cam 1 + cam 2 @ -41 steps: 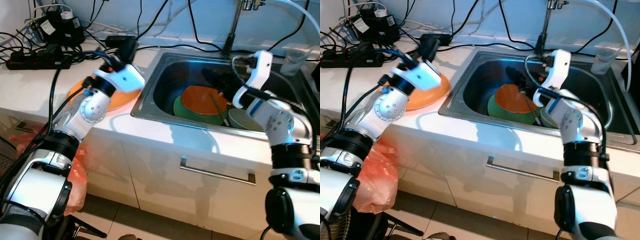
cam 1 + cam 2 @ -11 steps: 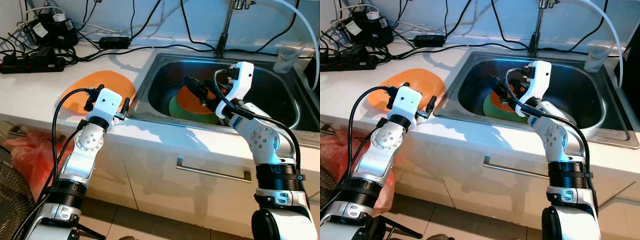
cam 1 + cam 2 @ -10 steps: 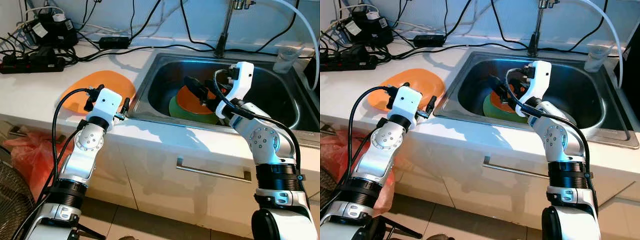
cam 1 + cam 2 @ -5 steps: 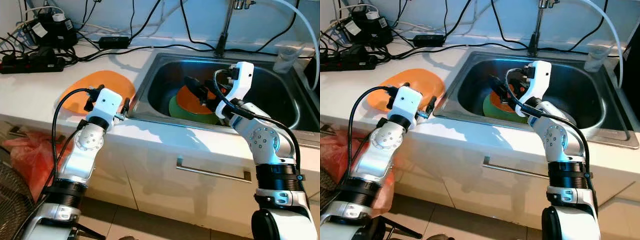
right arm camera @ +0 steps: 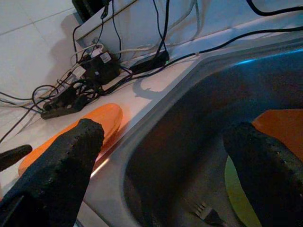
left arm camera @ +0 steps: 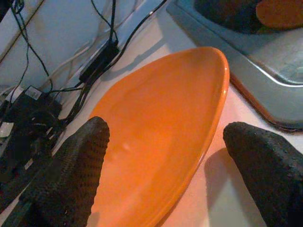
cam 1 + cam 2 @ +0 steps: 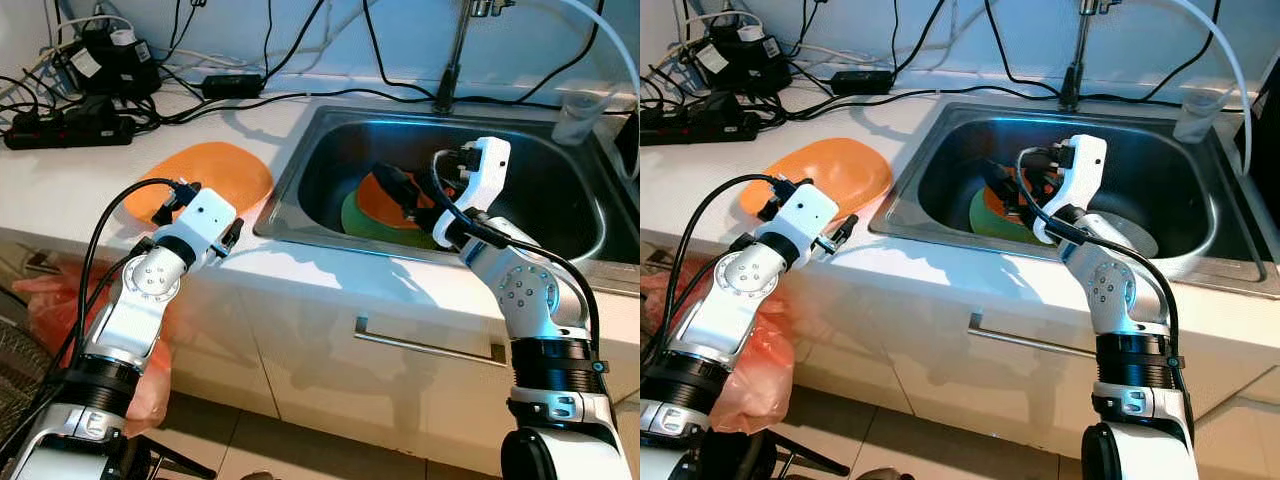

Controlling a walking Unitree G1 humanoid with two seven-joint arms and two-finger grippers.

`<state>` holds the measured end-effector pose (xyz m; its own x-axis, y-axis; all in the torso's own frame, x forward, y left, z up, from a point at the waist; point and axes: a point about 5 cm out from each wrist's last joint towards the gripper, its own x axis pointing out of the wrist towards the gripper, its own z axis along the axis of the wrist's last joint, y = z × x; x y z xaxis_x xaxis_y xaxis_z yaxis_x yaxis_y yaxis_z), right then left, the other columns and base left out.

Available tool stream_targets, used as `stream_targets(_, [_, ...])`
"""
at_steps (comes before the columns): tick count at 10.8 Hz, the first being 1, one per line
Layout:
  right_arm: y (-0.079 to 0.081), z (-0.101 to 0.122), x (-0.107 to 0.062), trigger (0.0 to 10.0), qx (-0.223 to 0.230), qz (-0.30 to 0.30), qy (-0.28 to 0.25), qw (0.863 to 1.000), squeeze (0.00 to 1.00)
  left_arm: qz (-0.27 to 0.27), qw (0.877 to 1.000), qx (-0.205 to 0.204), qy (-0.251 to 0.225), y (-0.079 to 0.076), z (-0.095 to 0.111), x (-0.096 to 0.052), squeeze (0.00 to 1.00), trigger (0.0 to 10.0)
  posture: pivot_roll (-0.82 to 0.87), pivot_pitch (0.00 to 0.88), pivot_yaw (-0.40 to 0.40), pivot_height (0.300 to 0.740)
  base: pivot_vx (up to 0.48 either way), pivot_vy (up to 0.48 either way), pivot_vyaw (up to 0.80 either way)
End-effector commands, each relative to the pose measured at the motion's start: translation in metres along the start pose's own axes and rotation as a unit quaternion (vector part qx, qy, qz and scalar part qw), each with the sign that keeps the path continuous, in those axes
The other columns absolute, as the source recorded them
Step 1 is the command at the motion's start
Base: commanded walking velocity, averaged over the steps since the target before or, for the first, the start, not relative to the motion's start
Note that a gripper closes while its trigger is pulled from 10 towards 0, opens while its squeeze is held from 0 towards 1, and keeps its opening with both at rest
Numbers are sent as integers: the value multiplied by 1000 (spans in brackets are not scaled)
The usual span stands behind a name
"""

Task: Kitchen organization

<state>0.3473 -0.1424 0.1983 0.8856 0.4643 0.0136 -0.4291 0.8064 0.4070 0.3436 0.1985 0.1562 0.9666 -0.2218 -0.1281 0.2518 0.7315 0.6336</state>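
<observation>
So there's an orange plate (image 7: 210,170) lying flat on the white counter (image 7: 80,190), just left of the steel sink (image 7: 330,135). The left gripper (image 7: 205,213) sits at the counter's front edge, right by the plate's near rim. The right gripper (image 7: 398,190) is held level above the sink, over 2 stacked dishes, an orange dish (image 7: 385,200) on a green dish (image 7: 375,222). Tangle of black cables (image 7: 90,95) at the back left.

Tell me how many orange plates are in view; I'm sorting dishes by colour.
2. One orange plate lies on the counter left of the sink; the other orange plate sits in the sink atop a green plate. More may hide beneath.
</observation>
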Motion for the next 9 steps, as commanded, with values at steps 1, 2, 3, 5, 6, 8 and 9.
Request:
stream_targets(1, [4, 6, 1, 10000, -3, 6, -11, 1000, 0, -11, 1000, 20, -1, 4, 4, 2, 0, 10000, 111, 0, 83, 740, 0, 0, 0])
stream_targets(2, [5, 4, 1, 10000, -2, 6, -10, 1000, 0, -19, 999, 30, -1, 4, 4, 1, 0, 10000, 116, 0, 82, 740, 0, 0, 0])
stream_targets(3, [5, 4, 1, 10000, -1, 7, -9, 1000, 0, -24, 999, 40, 7, 4, 0, 0, 0, 10000, 115, 0, 80, 740, 0, 0, 0])
stream_targets(5, [5, 6, 0, 10000, -2, 8, -8, 1000, 0, -44, 995, 77, 34, 5, -10, -1, 0, 10000, 107, 0, 74, 740, 0, 0, 0])
stream_targets(6, [4, 7, -2, 10000, -3, 7, -7, 1000, 0, -48, 993, 93, 49, 8, -16, -1, 0, 10000, 101, 0, 68, 740, 0, 0, 0])
stream_targets(8, [2, 9, -5, 10000, -5, 2, -4, 1000, 0, -42, 989, 120, 81, 19, -32, -1, 0, 10000, 91, 0, 64, 740, 0, 0, 0])
stream_targets(9, [1, 9, -7, 10000, -5, 2, -3, 1000, 0, -40, 988, 122, 89, 23, -36, 0, 0, 10000, 86, 0, 63, 740, 0, 0, 0])
